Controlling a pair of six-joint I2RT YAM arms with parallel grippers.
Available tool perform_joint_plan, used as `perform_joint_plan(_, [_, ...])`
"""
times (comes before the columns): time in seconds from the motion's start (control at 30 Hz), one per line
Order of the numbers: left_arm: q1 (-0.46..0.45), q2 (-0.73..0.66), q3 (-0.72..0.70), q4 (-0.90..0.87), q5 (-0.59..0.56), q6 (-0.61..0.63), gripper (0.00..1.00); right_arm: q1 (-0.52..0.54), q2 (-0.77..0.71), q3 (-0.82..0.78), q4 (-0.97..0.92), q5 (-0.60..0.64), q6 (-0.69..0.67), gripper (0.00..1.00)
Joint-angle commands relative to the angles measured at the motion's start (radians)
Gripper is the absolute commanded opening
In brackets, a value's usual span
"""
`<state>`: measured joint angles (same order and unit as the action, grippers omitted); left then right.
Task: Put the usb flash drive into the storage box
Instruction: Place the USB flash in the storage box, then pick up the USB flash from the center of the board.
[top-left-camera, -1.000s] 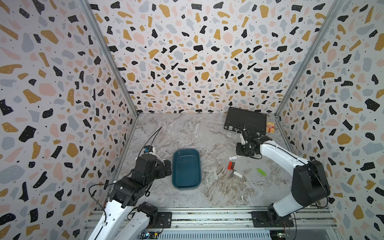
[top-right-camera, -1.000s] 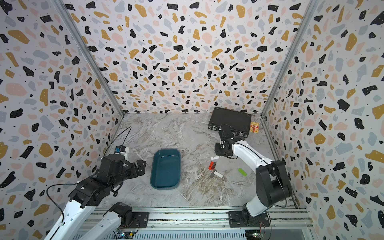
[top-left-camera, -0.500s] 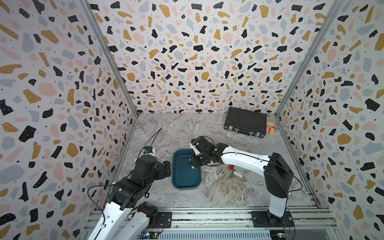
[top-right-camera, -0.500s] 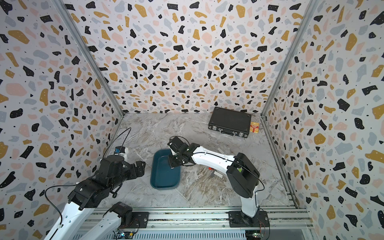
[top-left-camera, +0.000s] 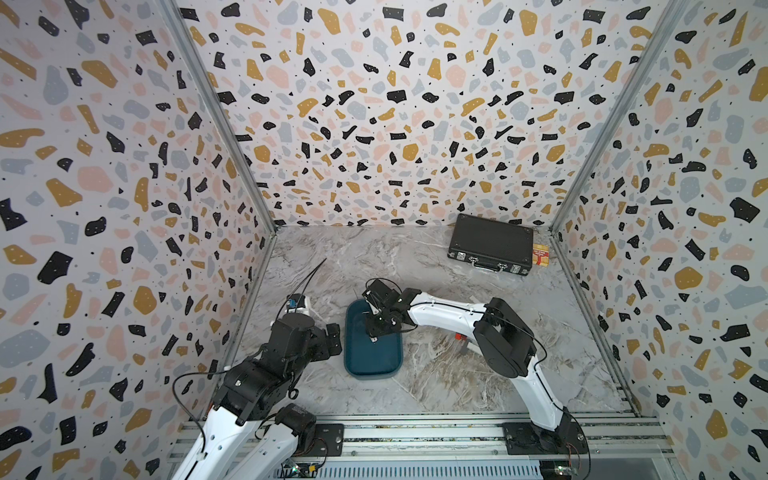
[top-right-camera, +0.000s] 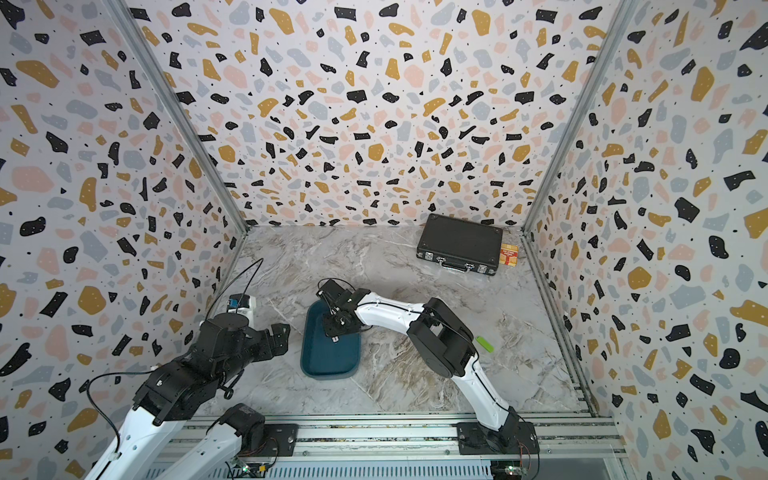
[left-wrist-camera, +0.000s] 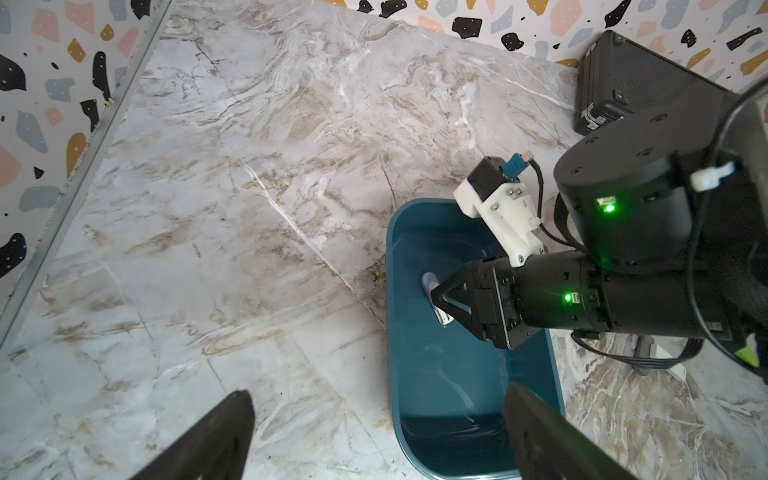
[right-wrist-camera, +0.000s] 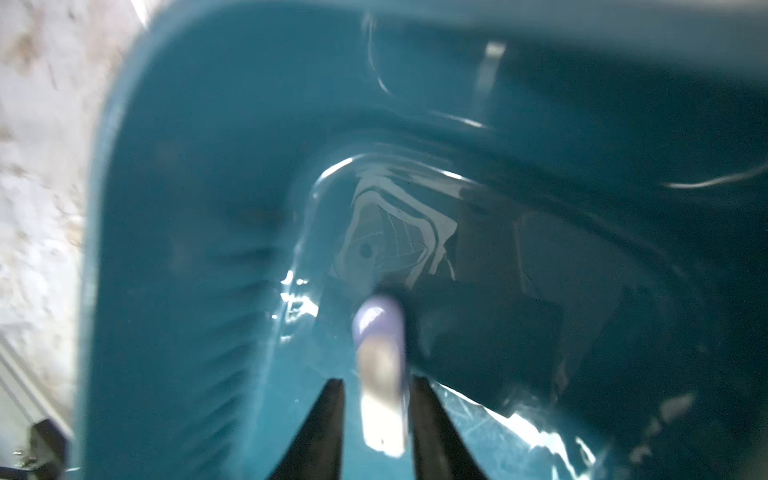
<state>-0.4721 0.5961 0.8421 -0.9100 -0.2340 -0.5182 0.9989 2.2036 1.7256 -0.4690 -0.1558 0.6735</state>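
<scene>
The storage box (top-left-camera: 374, 368) (top-right-camera: 328, 368) is a teal tray lying mid-table. My right gripper (top-left-camera: 374, 332) (top-right-camera: 335, 332) reaches down inside it. A lavender and white usb flash drive (right-wrist-camera: 380, 361) sits blurred between its two black fingers (right-wrist-camera: 328, 415), which stand slightly apart with a gap on one side: open. In the left wrist view the drive (left-wrist-camera: 430, 284) pokes out past the right gripper (left-wrist-camera: 436, 297), just above the box floor (left-wrist-camera: 436, 374). My left gripper (top-left-camera: 332, 340) (left-wrist-camera: 382, 432) hovers beside the box's left rim, wide open and empty.
A black briefcase (top-left-camera: 490, 245) lies at the back right with a small orange box (top-left-camera: 540, 254) beside it. A red drive (top-left-camera: 458, 336) and a green drive (top-right-camera: 484, 344) lie on the marble right of the box, near the right arm's elbow.
The right arm swung from the right side of the table over to the storage box, carrying the drive, and its jaws have parted. The left arm has barely moved.
</scene>
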Motion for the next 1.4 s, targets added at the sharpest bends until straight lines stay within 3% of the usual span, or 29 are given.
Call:
perform_joint_plan(0.0, [-0.023, 0.008, 0.012, -0.002, -0.032, -0.005, 0.95, -0.007, -0.153, 0.002, -0.094, 0.057, -0.080, 0.41])
perform_joint_plan(0.13, [-0.031, 0.038, 0.012, 0.035, 0.053, 0.033, 0.91, -0.073, -0.416, -0.187, -0.114, 0.138, -0.147, 0.46])
perform_joint_plan(0.27, [-0.061, 0.170, 0.049, 0.066, 0.181, 0.075, 0.85, -0.253, -0.709, -0.441, -0.114, 0.174, -0.220, 0.50])
perform_joint_plan(0.4, [-0.274, 0.343, 0.118, 0.128, 0.085, 0.050, 0.84, -0.515, -0.878, -0.652, -0.117, 0.163, -0.251, 0.53])
perform_joint_plan(0.6, [-0.470, 0.738, 0.288, 0.242, 0.086, 0.058, 0.82, -0.793, -0.872, -0.805, -0.090, 0.118, -0.211, 0.53])
perform_joint_plan(0.7, [-0.518, 0.939, 0.423, 0.260, 0.100, 0.167, 0.80, -0.846, -0.846, -0.857, -0.042, 0.095, -0.176, 0.53])
perform_joint_plan(0.97, [-0.523, 1.365, 0.800, 0.219, 0.226, 0.425, 0.76, -0.891, -0.847, -0.972, 0.057, 0.076, -0.161, 0.52])
perform_joint_plan(1.37, [-0.514, 1.752, 1.261, 0.072, 0.270, 0.621, 0.70, -0.896, -0.878, -1.000, 0.075, 0.109, -0.167, 0.52])
